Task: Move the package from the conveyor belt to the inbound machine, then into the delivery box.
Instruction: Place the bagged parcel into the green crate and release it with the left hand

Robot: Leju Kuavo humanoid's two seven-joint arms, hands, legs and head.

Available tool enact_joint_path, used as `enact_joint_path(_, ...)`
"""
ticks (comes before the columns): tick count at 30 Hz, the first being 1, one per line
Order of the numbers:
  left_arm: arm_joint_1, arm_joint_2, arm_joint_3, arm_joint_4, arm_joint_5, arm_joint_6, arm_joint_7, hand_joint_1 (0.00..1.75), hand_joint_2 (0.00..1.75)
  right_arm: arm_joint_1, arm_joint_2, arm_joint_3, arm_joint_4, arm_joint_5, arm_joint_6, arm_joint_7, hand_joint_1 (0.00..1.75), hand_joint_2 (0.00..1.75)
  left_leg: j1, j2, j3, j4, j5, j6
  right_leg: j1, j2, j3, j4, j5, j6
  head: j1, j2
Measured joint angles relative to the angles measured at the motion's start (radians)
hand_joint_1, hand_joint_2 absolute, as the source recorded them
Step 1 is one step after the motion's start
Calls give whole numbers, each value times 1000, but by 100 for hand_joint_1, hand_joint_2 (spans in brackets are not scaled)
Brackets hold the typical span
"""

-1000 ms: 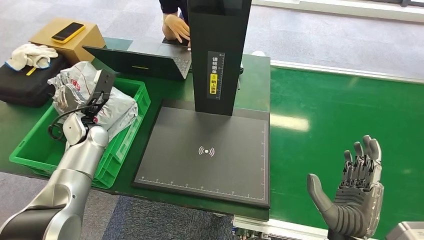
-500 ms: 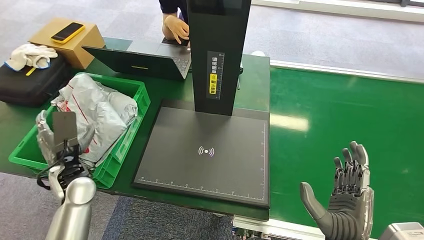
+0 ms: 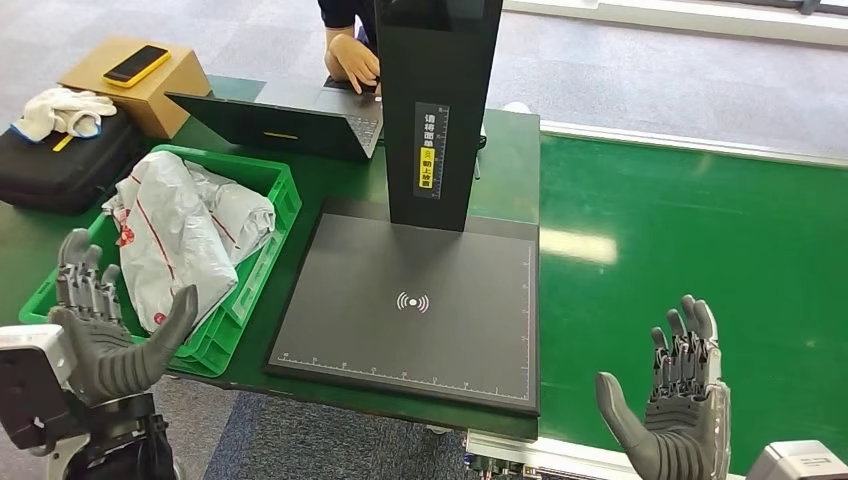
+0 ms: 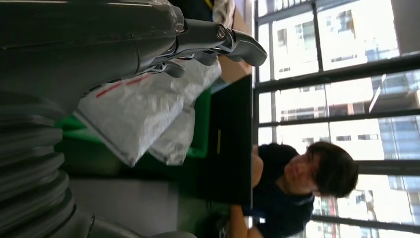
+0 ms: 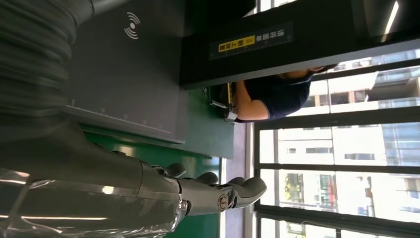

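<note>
Package [image 3: 165, 235]: grey-white with red markings. Delivery box [image 3: 262, 178]: bright green. Inbound machine [image 3: 415, 300]: black, white signal symbol, yellow label. Conveyor belt [image 3: 690, 230]: green.

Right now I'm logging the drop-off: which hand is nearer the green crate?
Left. The left hand hovers at the green crate's near edge; the right hand is beyond the scanner plate.

Head view: even, bright overhead light, soft shadows, sharp throughout; a pale glare patch lies on the conveyor belt [image 3: 700, 250] just beside the scanner plate [image 3: 415, 300]. Both wrist views face bright windows [image 4: 337, 59], which blow out to white and leave the nearer surfaces dim. In them the hand covers close to the lens are dark and soft-focused, and the person [image 4: 297, 183] is slightly blurred.
</note>
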Motion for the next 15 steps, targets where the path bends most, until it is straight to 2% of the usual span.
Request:
enact_joint_path(4,14,0,-74,-11,177,-160,39,0,175,45,1,19,-12,15,-13,41,0,175,0,0,0,0,0,0,0,0,0,0,0,0,0,0)
enact_joint_path(7,4,-10,-129,19,236,-271,75,0,175,69,1,41,-16,25,-17,82,0,175,0,0,0,0,0,0,0,0,0,0,0,0,0,0)
enact_joint_path(11,-32,-27,-226,93,227,-354,94,0,175,85,1,59,-16,-8,-6,119,0,175,0,0,0,0,0,0,0,0,0,0,0,0,0,0)
enact_joint_path(15,-89,-45,-298,163,220,-401,81,0,175,90,1,66,-10,-24,28,164,0,175,0,0,0,0,0,0,0,0,0,0,0,0,0,0)
